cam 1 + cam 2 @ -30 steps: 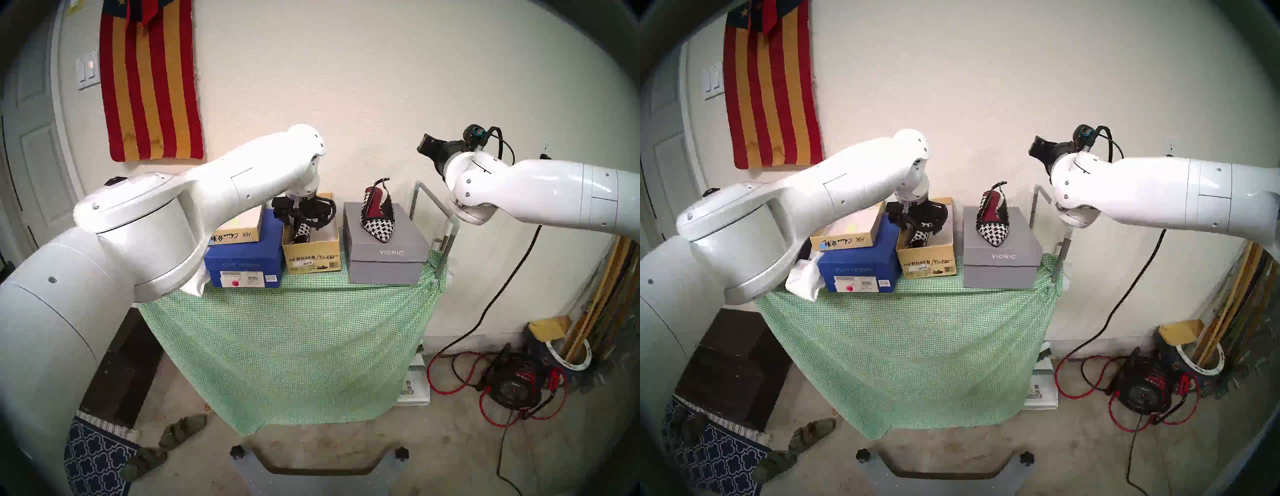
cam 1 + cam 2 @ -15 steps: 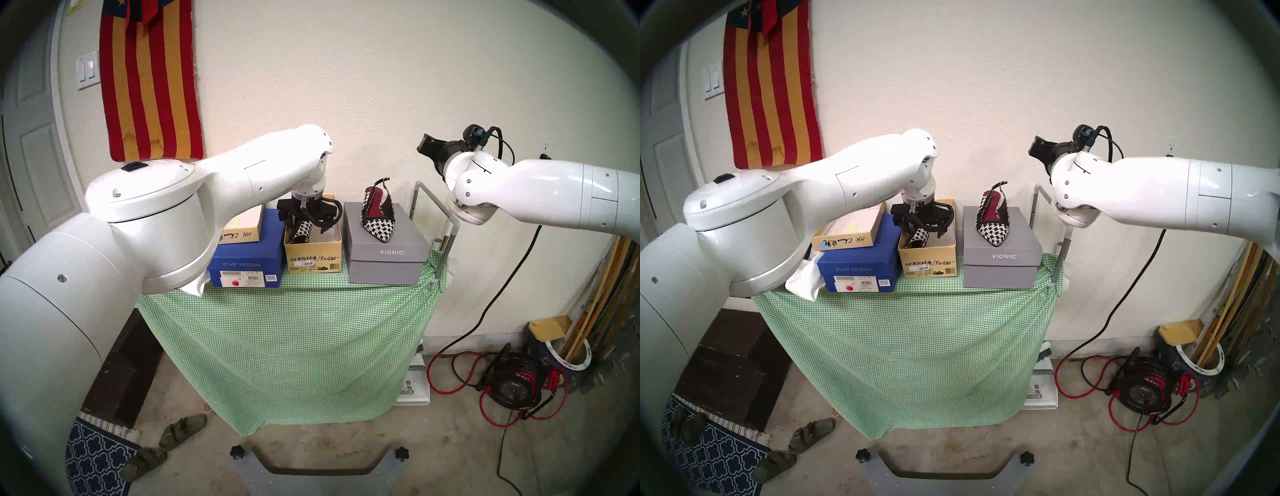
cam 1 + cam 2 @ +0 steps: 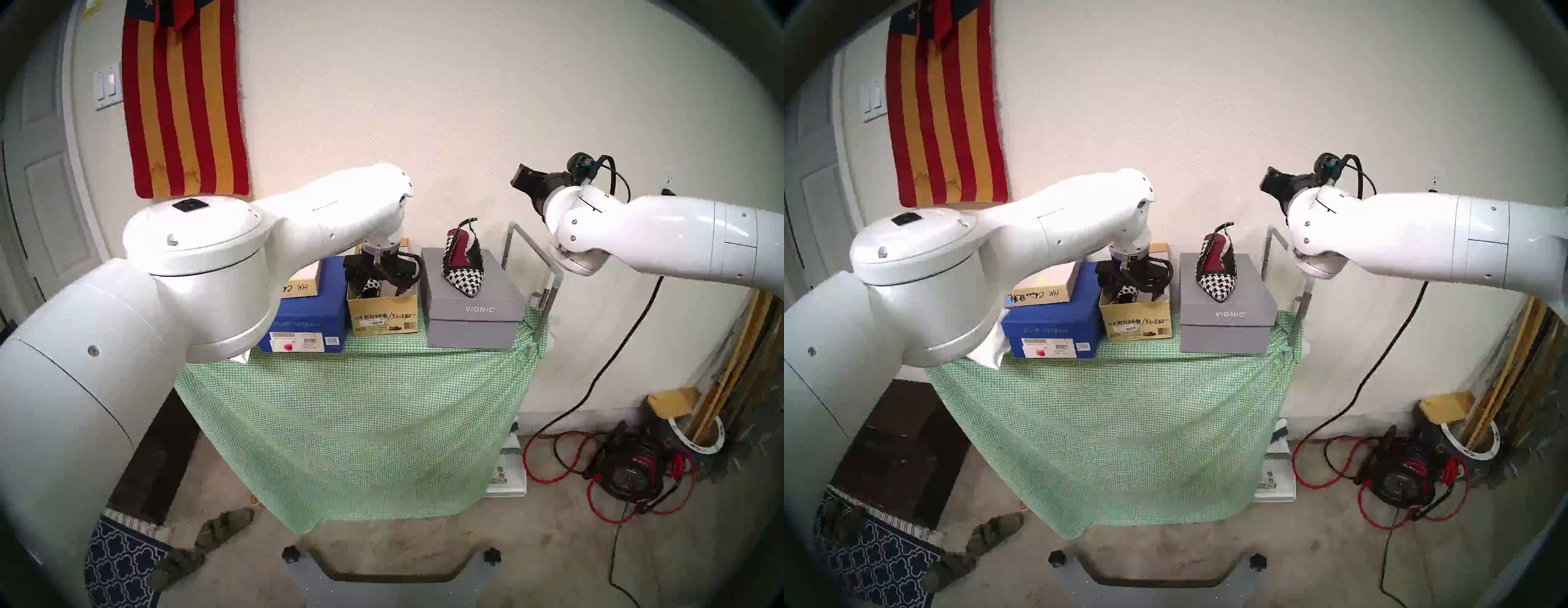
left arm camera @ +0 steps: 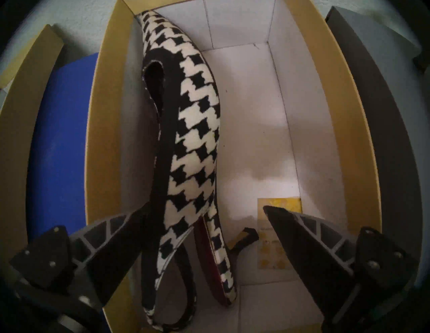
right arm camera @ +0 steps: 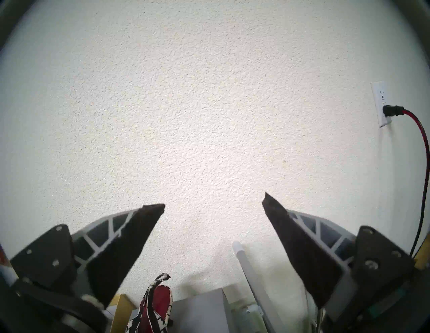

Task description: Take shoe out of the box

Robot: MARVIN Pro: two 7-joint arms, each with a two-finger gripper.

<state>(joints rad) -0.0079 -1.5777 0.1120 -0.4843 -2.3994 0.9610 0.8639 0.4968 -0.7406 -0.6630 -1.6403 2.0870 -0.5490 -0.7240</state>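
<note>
From the head stereo left view, the left gripper (image 3: 379, 283) reaches down into the deep tan-yellow cardboard shoebox (image 3: 384, 314) with black handwriting and a barcode label on its front; the black-and-white houndstooth slingback shoe (image 3: 371, 288) shows just under it, inside the box walls; a matching houndstooth shoe with a red lining (image 3: 462, 265) lies on the grey VIONIC box (image 3: 475, 316) beside it, so this looks like the second of the pair; the right gripper (image 3: 522, 177) is raised near the wall, well apart from the boxes, probably parked out of the way.

The head stereo right view gives the same layout; the shallow tan lid (image 3: 1043, 291) rests on the blue Stuart Weitzman box (image 3: 1051, 333) to the left, all on the green checked cloth (image 3: 1115, 424).

In the left wrist view the shoe (image 4: 193, 130) lies on its side along the box's left wall on the white floor, sling strap looped towards the camera, red lining just showing; the fingers are spread wide and grasp nothing, one finger (image 4: 116, 244) touching or nearly touching the shoe's dark edge, the other well clear over the floor; straddling the rear of the shoe seems meant to set up a pinch across it, which has yet to happen.

The right wrist view shows the right gripper (image 5: 213, 204) with fingers apart, empty, facing the white textured wall (image 5: 209, 104).
</note>
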